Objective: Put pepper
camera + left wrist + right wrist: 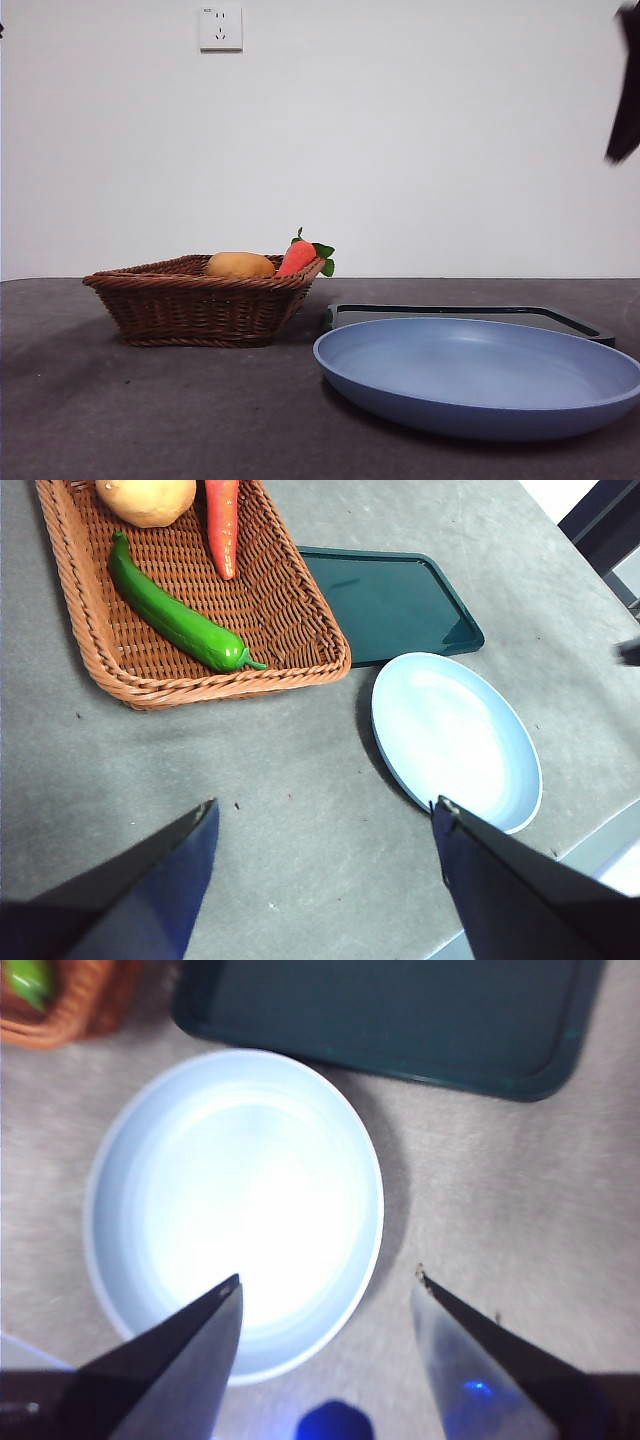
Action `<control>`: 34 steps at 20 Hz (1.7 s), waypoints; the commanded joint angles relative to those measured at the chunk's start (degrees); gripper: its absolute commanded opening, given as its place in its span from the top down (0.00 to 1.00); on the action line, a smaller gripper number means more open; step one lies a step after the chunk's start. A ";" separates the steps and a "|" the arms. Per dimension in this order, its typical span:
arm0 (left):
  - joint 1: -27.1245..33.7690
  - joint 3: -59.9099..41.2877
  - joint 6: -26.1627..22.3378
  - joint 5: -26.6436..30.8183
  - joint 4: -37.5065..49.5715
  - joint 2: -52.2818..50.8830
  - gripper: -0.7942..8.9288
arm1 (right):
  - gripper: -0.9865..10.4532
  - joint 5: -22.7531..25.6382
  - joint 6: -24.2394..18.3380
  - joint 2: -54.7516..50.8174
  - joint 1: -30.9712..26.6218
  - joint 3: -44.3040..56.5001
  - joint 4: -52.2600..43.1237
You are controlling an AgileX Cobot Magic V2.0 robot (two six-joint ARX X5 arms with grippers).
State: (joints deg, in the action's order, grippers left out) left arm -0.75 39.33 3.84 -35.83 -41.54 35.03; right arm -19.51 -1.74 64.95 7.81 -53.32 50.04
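At the left of the front frame, a brown woven wicker basket [190, 300] holds a tan potato-like lump [240, 265], a red-orange carrot [297, 257] and the glossy green pepper [180, 620], seen only from the wrists. Lower right lies a round blue plate [480, 375] before a dark green tray [560, 318]. The left gripper [325, 820] hangs jaws apart above the grey table [290, 780]; the right gripper [328, 1282] hovers jaws apart over the plate's edge.

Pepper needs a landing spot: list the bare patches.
Free: the round pale-blue plate, the dark-green rectangular tray behind it, and grey tabletop before the woven wicker basket. Crowded: that basket, holding the glossy green pepper, carrot and potato.
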 commanded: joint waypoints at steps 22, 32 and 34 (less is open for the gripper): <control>0.09 0.92 0.70 -0.31 0.33 0.07 0.53 | 0.89 -0.07 -0.92 29.27 2.86 -0.85 -12.81; -4.50 3.96 7.21 7.37 3.13 5.90 0.53 | 0.91 0.07 0.87 19.39 2.60 -0.85 -11.69; -7.85 7.32 8.46 12.15 3.17 11.93 0.53 | 0.91 0.11 0.83 14.51 1.99 -0.87 -9.86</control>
State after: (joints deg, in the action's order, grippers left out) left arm -8.47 46.35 11.18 -24.18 -38.85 46.13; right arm -19.31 -1.48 78.81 9.82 -53.34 40.51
